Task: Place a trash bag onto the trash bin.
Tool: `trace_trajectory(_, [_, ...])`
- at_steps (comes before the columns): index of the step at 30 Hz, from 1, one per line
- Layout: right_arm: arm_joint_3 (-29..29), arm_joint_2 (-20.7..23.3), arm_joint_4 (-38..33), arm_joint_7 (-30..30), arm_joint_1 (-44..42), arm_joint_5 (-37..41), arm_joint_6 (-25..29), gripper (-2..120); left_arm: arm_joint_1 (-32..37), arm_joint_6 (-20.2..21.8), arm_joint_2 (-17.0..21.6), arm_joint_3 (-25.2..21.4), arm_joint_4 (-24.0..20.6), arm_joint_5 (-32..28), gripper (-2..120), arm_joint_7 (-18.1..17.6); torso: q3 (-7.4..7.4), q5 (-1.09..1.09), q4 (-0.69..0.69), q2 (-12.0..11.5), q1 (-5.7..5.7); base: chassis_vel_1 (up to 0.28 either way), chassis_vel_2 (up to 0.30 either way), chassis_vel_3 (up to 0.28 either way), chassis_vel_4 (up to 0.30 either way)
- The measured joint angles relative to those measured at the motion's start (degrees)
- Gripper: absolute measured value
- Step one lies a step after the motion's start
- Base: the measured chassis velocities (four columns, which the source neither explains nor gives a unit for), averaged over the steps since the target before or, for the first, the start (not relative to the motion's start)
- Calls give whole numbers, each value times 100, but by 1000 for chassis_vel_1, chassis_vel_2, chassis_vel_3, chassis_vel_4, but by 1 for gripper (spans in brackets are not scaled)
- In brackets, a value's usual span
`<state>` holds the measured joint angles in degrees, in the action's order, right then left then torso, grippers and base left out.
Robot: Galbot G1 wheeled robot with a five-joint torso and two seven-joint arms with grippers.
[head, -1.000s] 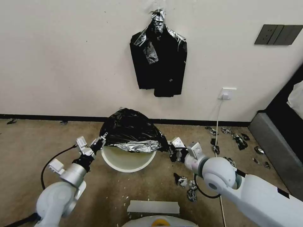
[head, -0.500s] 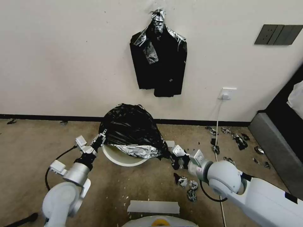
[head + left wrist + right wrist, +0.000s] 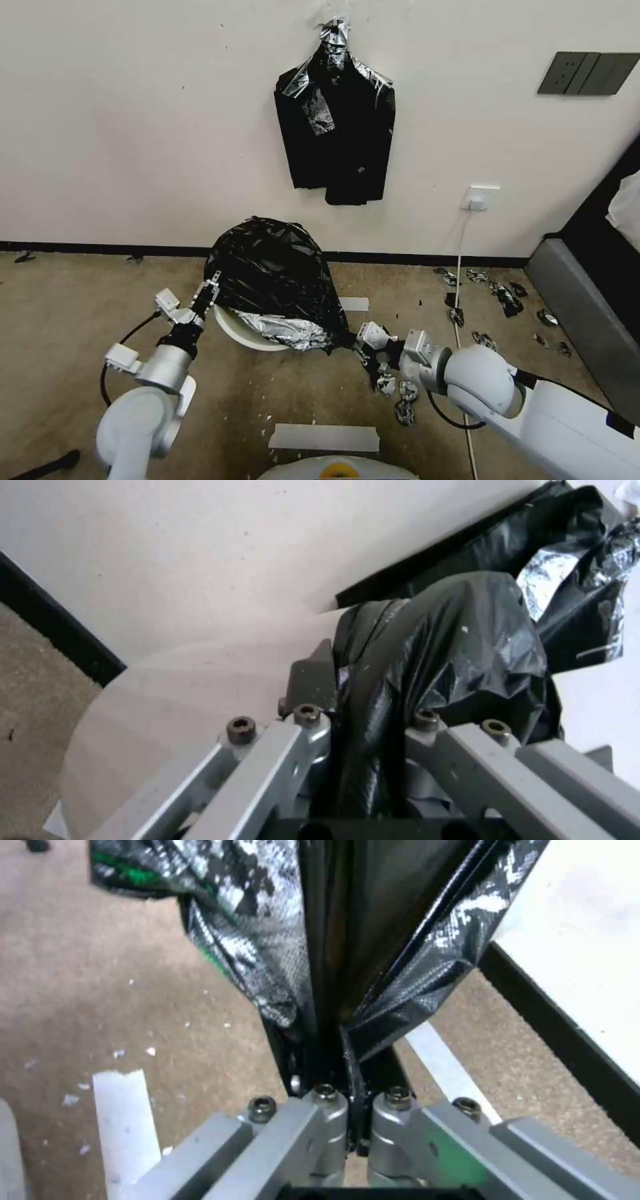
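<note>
With the left gripper (image 3: 212, 288) and right gripper (image 3: 360, 339) each clamped on opposite hem edges, the trash bag (image 3: 273, 277) billows between their fingers over the trash bin (image 3: 235, 331); thin, light, slippery film: grip bunched hem.

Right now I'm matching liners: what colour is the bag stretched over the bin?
Glossy black with silvery glints, clearest in the head view.

No readable text, label or number shows anywhere.
</note>
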<state>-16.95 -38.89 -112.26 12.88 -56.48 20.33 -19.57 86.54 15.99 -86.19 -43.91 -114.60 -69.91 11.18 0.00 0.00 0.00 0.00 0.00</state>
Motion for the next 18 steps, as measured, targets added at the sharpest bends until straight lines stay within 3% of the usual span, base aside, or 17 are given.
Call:
trace_trajectory(6, [43,7,-12,22,-74,-94,55,1,6,9,-20,-27,-15,-6,7,-32,0,0,0,0,0,0,0,0,0])
trace_trajectory(13, [227,-40,-179,-477,-263,13,41,23,50,8,135,-40,15,371,7,-64,0,0,0,0,0,0,0,0,0])
trace_trajectory(18, [515,-167,-342,-1263,-548,200,-194,43,120,55,371,-72,101,725,7,-183,0,-1,0,0,0,0,0,0,0])
